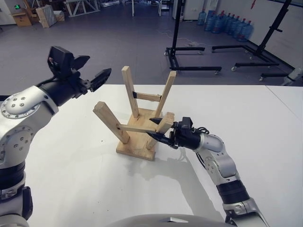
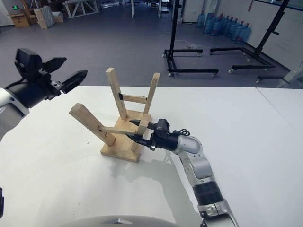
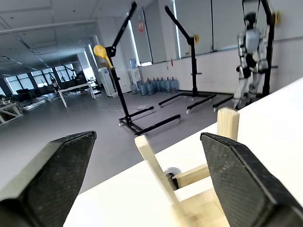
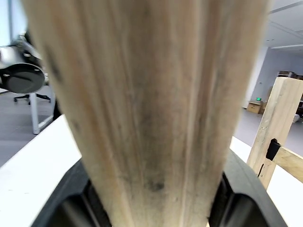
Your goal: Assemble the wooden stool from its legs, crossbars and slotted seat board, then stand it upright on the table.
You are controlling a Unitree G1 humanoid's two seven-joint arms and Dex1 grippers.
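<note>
Grips near leg (image 1: 167,118) with right gripper (image 1: 158,129), with left gripper (image 1: 97,67) wide open; risks twisting the leg and pulling the crossbar (image 1: 137,128) loose.

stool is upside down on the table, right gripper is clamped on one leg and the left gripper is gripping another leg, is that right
Not quite. The left gripper grips nothing: the left eye view shows its fingers open in the air, apart from the stool. The rest holds: the stool is upside down on the table and the right gripper is shut on one leg.
</note>
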